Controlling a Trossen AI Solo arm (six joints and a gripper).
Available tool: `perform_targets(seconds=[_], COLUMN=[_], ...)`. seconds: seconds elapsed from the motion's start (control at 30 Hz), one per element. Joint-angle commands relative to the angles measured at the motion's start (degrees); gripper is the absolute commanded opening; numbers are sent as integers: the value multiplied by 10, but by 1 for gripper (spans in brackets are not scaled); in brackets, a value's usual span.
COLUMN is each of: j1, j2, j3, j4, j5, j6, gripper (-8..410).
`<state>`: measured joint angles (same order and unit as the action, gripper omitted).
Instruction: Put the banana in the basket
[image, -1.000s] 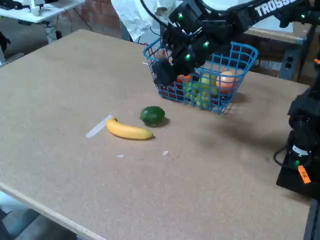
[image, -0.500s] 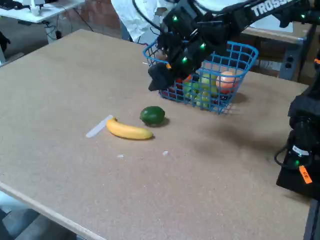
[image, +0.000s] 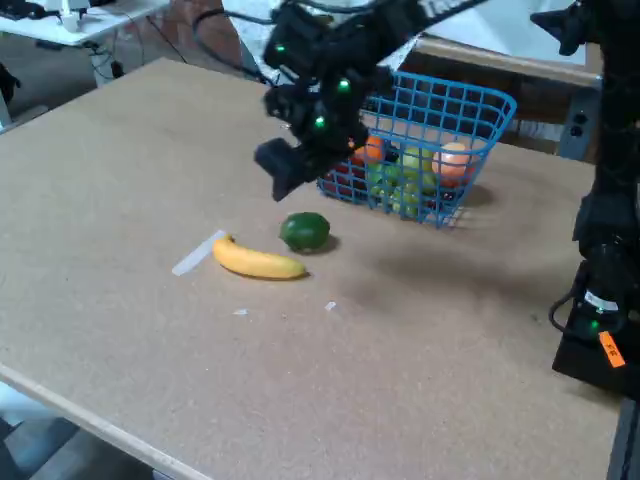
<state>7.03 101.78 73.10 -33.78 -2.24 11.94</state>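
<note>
Fixed view shows the black gripper empty, its opening unclear, hovering beyond the small yellow curved banana lying below it on the table, likely approaching from the blue wire-mesh basket behind it

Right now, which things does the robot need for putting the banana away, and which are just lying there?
Needed: the banana, the blue basket, the gripper.

Just lying there: the green lime, the whitish strip, the fruit in the basket.
</note>
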Motion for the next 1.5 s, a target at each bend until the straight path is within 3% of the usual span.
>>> perform_targets(seconds=[0.0, 0.3, 1.47], j1=[9, 14, 26], j2=[56, 162, 270], j3=[62, 141, 142], j4=[-25, -38, 88], j5=[-1, 2, -5], j6=[0, 0, -18], gripper=[342, 342, 342])
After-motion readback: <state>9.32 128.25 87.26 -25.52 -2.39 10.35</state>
